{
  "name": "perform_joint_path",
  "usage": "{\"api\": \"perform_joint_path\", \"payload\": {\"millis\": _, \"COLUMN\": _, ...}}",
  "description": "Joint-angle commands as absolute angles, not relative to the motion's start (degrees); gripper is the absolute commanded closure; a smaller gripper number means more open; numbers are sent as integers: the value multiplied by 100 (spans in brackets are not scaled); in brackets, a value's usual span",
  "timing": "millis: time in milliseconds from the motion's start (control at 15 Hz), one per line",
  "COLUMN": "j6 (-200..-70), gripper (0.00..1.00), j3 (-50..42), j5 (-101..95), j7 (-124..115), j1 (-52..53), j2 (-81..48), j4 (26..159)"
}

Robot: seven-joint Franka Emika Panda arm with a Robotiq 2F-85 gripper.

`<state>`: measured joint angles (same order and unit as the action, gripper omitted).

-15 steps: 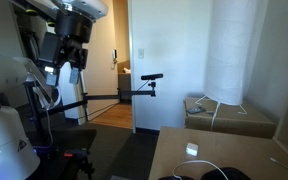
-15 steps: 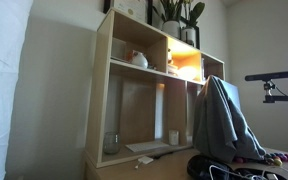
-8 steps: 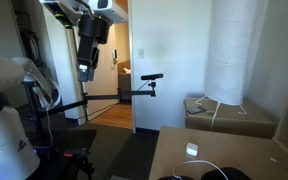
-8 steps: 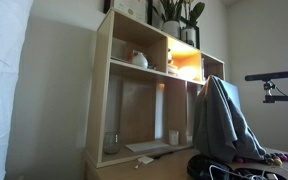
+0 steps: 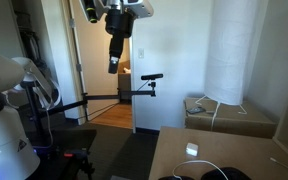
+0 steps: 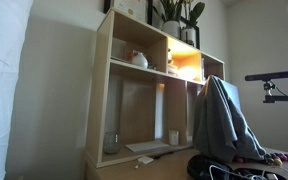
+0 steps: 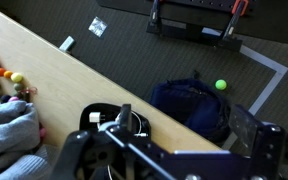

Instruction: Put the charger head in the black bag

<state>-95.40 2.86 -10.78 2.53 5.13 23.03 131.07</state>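
Observation:
The charger head [image 5: 192,150] is a small white block lying on the wooden table [image 5: 174,150]. The black bag [image 5: 216,174] lies low at the table's near edge with a thin white cord across it. It also shows in an exterior view [image 6: 212,167] and in the wrist view [image 7: 102,118]. My gripper [image 5: 114,63] hangs high in the air, pointing down, well left of and above the table. In the wrist view my gripper [image 7: 162,137] has its fingers spread wide and holds nothing. The charger head shows in the wrist view.
A tan box [image 5: 231,119] with a white cord stands behind the table. A wooden shelf unit [image 6: 144,95] and a grey cloth [image 6: 222,120] stand by the bag. On the floor lie a dark backpack [image 7: 189,105] and a green ball [image 7: 220,85]. Coloured beads [image 7: 4,72] sit on the table.
My arm has swung across the top of the exterior view, from the far left toward the table, and risen; the gripper now hangs by the doorway. The table's objects have not moved.

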Motion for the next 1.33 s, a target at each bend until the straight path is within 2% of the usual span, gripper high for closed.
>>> {"api": "perform_joint_path", "payload": {"millis": 0, "j6": -9262, "gripper": 0, "j3": 439, "j5": -1023, "j7": 240, "j1": 522, "j2": 1445, "j4": 12142}}
{"api": "perform_joint_path", "payload": {"millis": 600, "j6": -9495, "gripper": 0, "j3": 637, "j5": -729, "j7": 920, "j1": 670, "j2": 71, "j4": 10764}}
{"api": "perform_joint_path", "payload": {"millis": 1133, "j6": -10765, "gripper": 0, "j3": 635, "j5": -521, "j7": 1959, "j1": 635, "j2": -229, "j4": 10626}}
{"api": "perform_joint_path", "payload": {"millis": 1267, "j6": -10677, "gripper": 0, "j3": 649, "j5": -635, "j7": 1802, "j1": 652, "j2": -185, "j4": 10701}}
